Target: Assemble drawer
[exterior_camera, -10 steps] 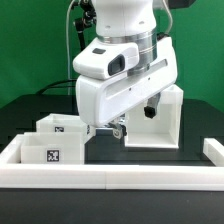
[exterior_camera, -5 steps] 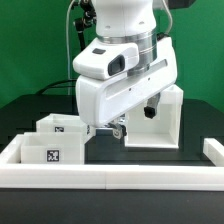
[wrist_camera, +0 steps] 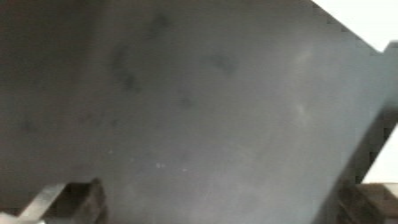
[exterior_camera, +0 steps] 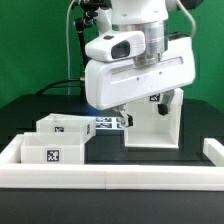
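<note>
In the exterior view a white drawer housing (exterior_camera: 158, 128) stands upright on the black table at the right. A small white drawer box (exterior_camera: 55, 142) with marker tags sits at the left. My gripper (exterior_camera: 122, 112) hangs under the big white hand, above the table right by the housing and touching neither part. In the wrist view the gripper (wrist_camera: 217, 205) shows only its fingertips (wrist_camera: 63, 200) at the picture's lower corners. They are wide apart with nothing between them. The rest of that view is blurred dark table, with a white strip (wrist_camera: 381, 120) at one edge.
The marker board (exterior_camera: 108, 123) lies on the table between the drawer box and the housing. A low white rail (exterior_camera: 110, 177) runs along the table's front, with raised ends at both sides. The arm hides the upper part of the housing.
The arm has risen and shifted toward the exterior view's right. The marker board's tags, hidden under the hand before, now show.
</note>
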Robot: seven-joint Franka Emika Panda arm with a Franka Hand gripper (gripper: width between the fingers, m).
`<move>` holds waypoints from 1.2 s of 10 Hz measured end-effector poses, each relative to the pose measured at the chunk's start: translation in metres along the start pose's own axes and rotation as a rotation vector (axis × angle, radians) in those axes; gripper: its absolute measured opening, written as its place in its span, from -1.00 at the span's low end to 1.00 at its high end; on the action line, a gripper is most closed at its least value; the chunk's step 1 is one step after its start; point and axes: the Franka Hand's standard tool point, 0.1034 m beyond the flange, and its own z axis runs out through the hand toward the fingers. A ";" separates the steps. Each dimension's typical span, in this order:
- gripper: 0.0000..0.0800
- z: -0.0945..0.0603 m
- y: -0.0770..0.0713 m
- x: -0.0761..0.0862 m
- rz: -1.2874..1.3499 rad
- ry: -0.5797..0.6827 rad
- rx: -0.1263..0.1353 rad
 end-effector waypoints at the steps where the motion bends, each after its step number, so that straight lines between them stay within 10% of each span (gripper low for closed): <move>1: 0.62 0.000 0.000 0.000 0.033 -0.001 0.000; 6: 0.62 -0.008 -0.026 -0.003 0.311 0.034 -0.026; 12: 0.62 -0.046 -0.073 -0.049 0.356 0.055 -0.045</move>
